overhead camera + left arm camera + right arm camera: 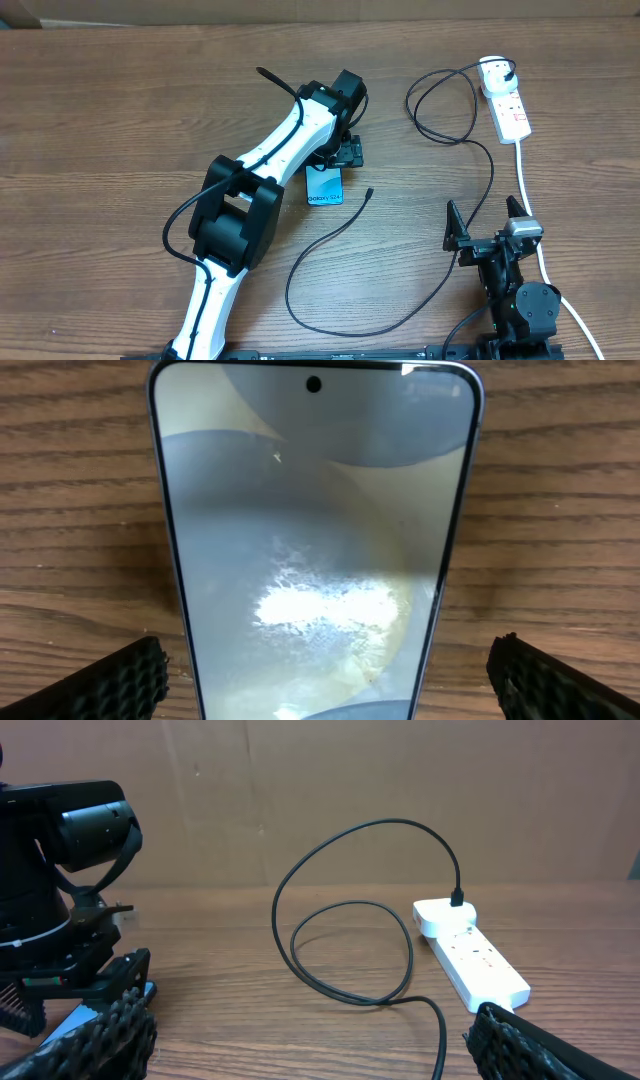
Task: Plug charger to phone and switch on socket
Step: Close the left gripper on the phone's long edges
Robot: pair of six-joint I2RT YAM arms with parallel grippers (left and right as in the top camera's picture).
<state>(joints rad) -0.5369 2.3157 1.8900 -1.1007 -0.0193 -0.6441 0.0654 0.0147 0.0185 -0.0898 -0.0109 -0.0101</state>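
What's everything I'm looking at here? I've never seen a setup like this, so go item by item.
phone: one, pale blue-grey screen, flat on the table between the left gripper's fingers.
charger: one, thin black cable, plugged into the socket's far end and looping over the table. Its free tip lies near the phone, unplugged.
socket: one, white strip with red markings, far right side.
white cord: one, thick, running from the socket back past the right arm.
table: one, brown wood.
left gripper: one, black, open, over the phone.
right gripper: one, black, open, empty, near the front edge.
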